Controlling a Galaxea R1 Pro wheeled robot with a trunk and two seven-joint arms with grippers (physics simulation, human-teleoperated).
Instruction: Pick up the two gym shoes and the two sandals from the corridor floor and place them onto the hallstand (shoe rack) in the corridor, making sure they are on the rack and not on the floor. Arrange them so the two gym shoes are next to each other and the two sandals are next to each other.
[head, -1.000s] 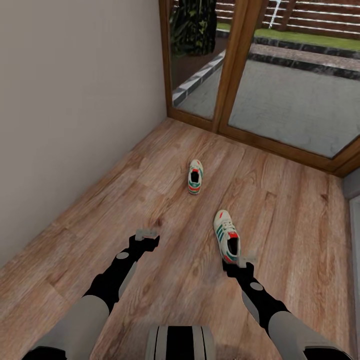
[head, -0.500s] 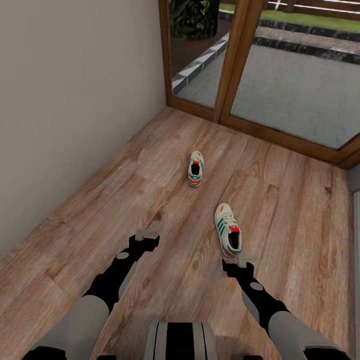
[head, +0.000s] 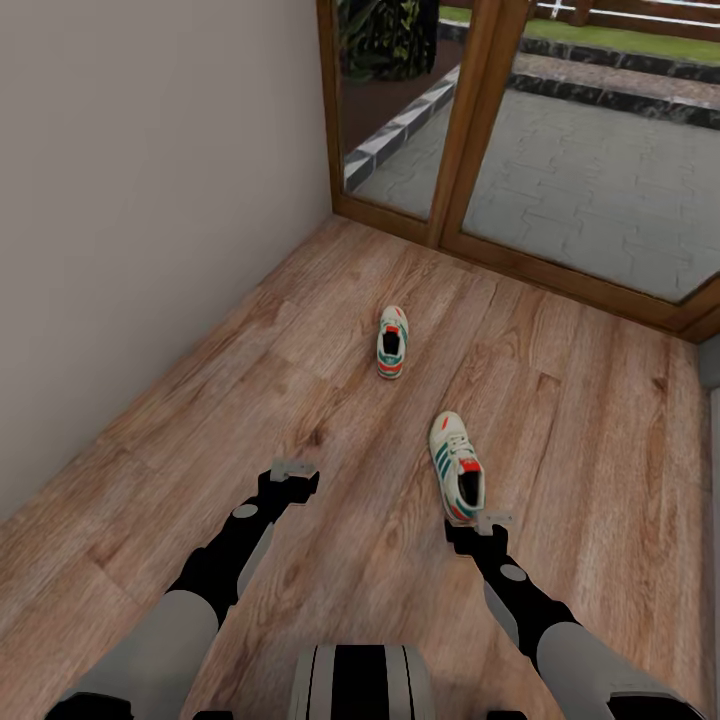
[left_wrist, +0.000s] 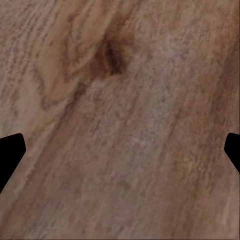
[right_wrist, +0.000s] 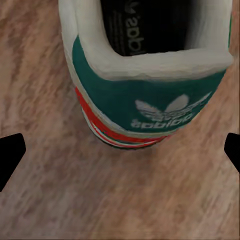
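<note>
Two cream gym shoes with green stripes lie on the wood corridor floor (head: 330, 420). The far gym shoe (head: 392, 342) is in mid-floor. The near gym shoe (head: 457, 468) lies with its heel just ahead of my right gripper (head: 492, 520), which is open. The right wrist view looks straight at that heel (right_wrist: 150, 75), just beyond the open right gripper (right_wrist: 120, 155) and not between its fingers. My left gripper (head: 293, 468) hovers open over bare planks, and the left wrist view has the open left gripper (left_wrist: 120, 150) above the floor (left_wrist: 115, 100). The sandals and the hallstand are out of view.
A plain beige wall (head: 150, 200) runs along the left. Wood-framed glass doors (head: 560, 150) close the corridor's far end, with paving outside. A grey edge (head: 710, 380) shows at the right border. Open floor lies between the two shoes.
The head view has shifted slightly, so the doors and the far shoe sit a little differently in the picture. Both arms and both shoes keep their places.
</note>
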